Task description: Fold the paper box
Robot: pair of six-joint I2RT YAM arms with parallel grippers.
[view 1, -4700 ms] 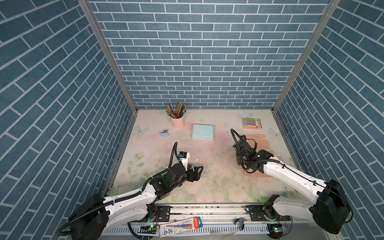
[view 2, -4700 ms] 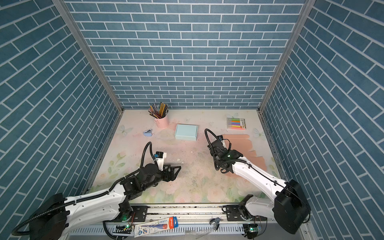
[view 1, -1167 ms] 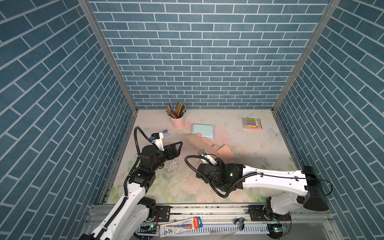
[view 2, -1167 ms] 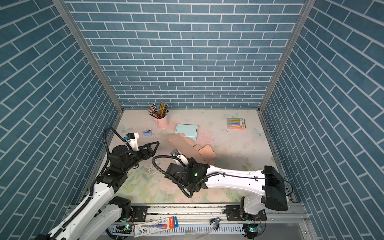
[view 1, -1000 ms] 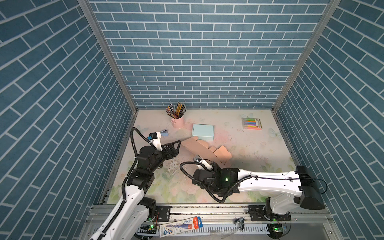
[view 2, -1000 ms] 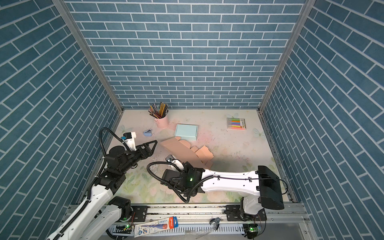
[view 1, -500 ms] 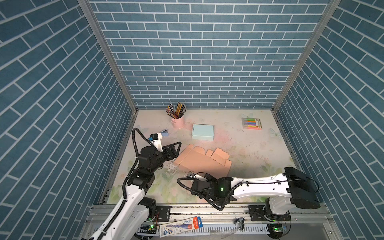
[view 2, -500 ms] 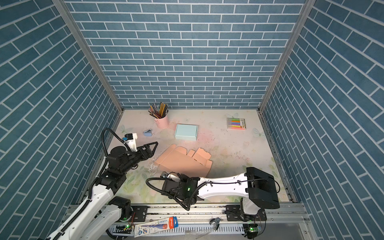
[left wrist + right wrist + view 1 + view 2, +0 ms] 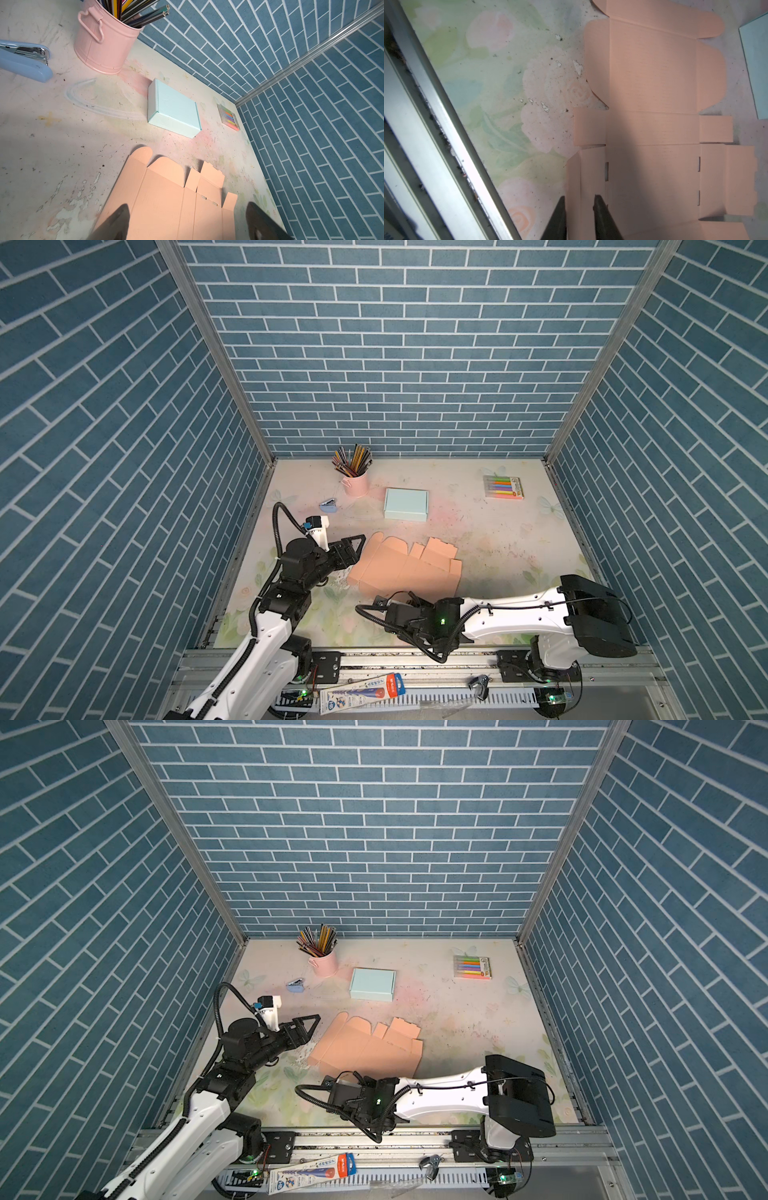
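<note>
The paper box (image 9: 405, 570) (image 9: 368, 1050) is a flat, unfolded peach cardboard sheet with flaps, lying mid-table in both top views. My left gripper (image 9: 352, 549) (image 9: 311, 1029) hangs open just at the sheet's left edge; in the left wrist view the box (image 9: 166, 197) lies between and beyond its spread fingers, with the left gripper (image 9: 187, 204) holding nothing. My right gripper (image 9: 409, 596) (image 9: 579, 199) is at the sheet's near edge. Its jaws stand a little apart around a narrow side flap of the box (image 9: 654, 104), without pinching it.
A pink bucket of pencils (image 9: 355, 485), a blue stapler (image 9: 329, 506), a closed light-blue box (image 9: 406, 504) and a pack of markers (image 9: 503, 487) sit along the back. Brick walls close in both sides. A metal rail (image 9: 446, 145) runs along the front edge.
The right arm has dragged the box from the right toward the middle and laid it flat; its jaws, shut on the flap before, have parted. The left gripper has stayed open and moved up and to the left.
</note>
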